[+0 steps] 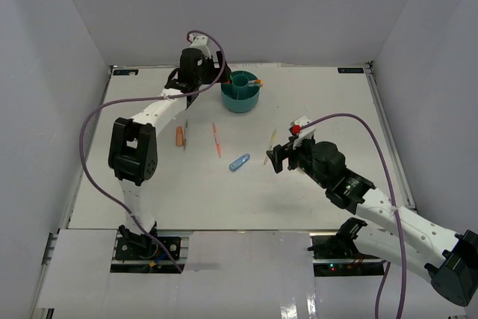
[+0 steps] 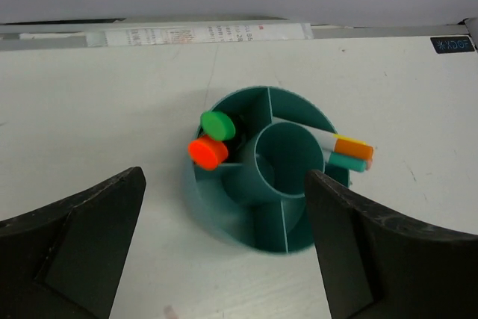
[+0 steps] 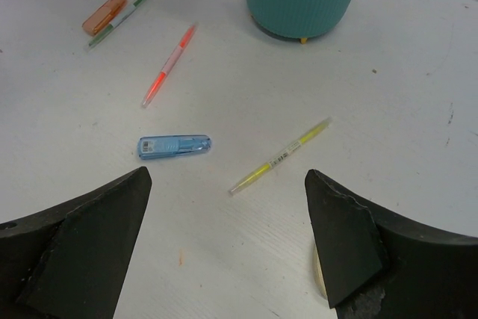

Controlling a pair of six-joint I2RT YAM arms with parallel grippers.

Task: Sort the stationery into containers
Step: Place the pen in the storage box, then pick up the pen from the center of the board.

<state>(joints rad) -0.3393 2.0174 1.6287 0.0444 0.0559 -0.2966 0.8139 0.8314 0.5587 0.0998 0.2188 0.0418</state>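
**Two open grippers, six things left on the table**

On the left of the white table (image 1: 336, 110) lies a small salmon block eraser (image 1: 179, 137). A thin green pen (image 1: 186, 131) lies just beside it, and the top view does not show whether they touch.

The left gripper (image 2: 224, 177) is at the far side of the table, next to the round teal plastic organizer (image 1: 240, 93). Its two black fingers (image 2: 82, 237) are spread wide and hold nothing. In the left wrist view the organizer sits between them, farther out.

A thin red pen (image 1: 216, 140) lies flat in the middle of the table. Near it lies a light-blue plastic clip (image 1: 239, 162).

The organizer stands upright at the far middle. A black highlighter with a green cap (image 2: 217, 125) and one with an orange cap (image 2: 208, 152) stand together in a left compartment. Two pens, one with an orange end (image 2: 351, 147) and one with a teal end (image 2: 347, 162), stick out over the rim on the right.

A thin yellow pen (image 1: 269, 147) lies to the right of the clip.

The right gripper (image 1: 278, 156) is just beside the yellow pen. Its fingers (image 3: 75, 252) are wide apart and empty.
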